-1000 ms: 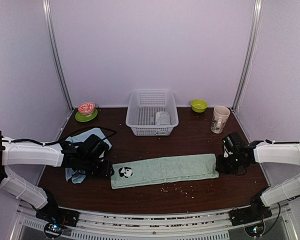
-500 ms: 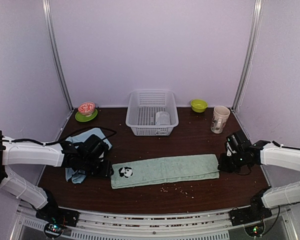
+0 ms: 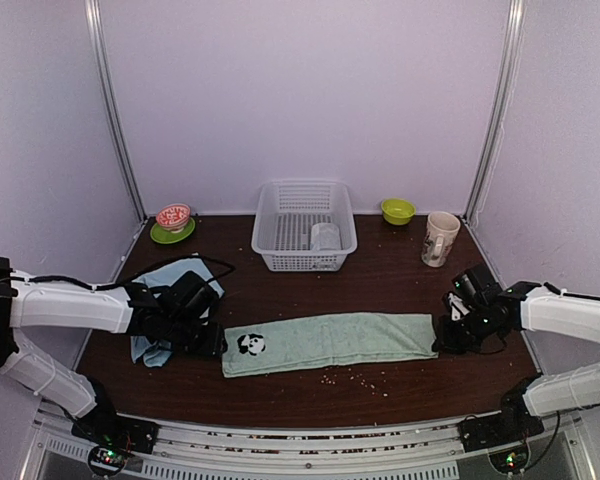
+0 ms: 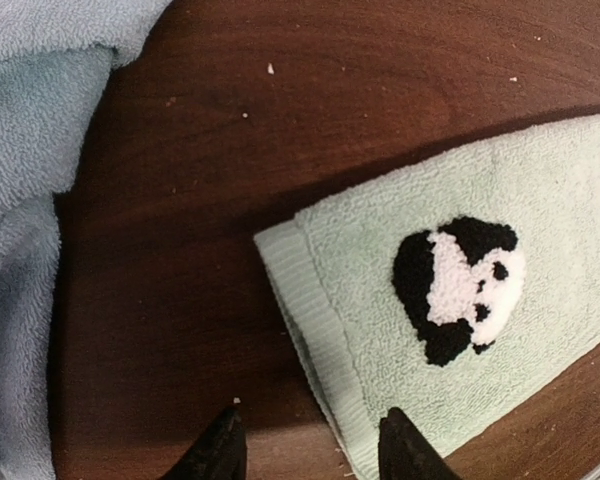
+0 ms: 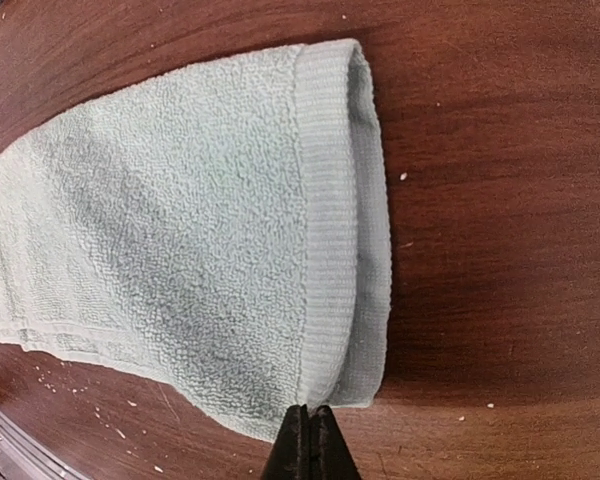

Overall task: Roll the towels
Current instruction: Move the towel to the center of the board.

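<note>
Right wrist view: the right gripper point(image 5: 308, 445) is clenched, its two fingers pressed flat together with their tips at the near edge of the green towel point(image 5: 180, 230), right at that towel's folded right-hand end. I can't tell whether any cloth is caught between them.

At the green towel's other end the left gripper point(image 4: 310, 450) stands released, fingers apart, hovering over the towel's near left corner. The panda patch point(image 4: 458, 288) sits just in from that corner.

From the top view, the green towel point(image 3: 330, 340) lies flat and stretched out lengthwise across the dark wooden table point(image 3: 380, 280), not yet rolled. The blue towel point(image 3: 145, 345) lies crumpled just off the green towel's left end, partly under the left arm. Behind the green towel's middle stands the white basket point(image 3: 280, 262), with the small greyish-white towel point(image 3: 325, 236) inside it. Behind the green towel's right end are a mug point(image 3: 440, 238) and, farther back, a green bowl point(image 3: 398, 210). Behind its left end a red bowl point(image 3: 173, 215) sits on a green plate point(image 3: 170, 235). Crumbs point(image 3: 355, 377) dot the wood just in front of the green towel.
</note>
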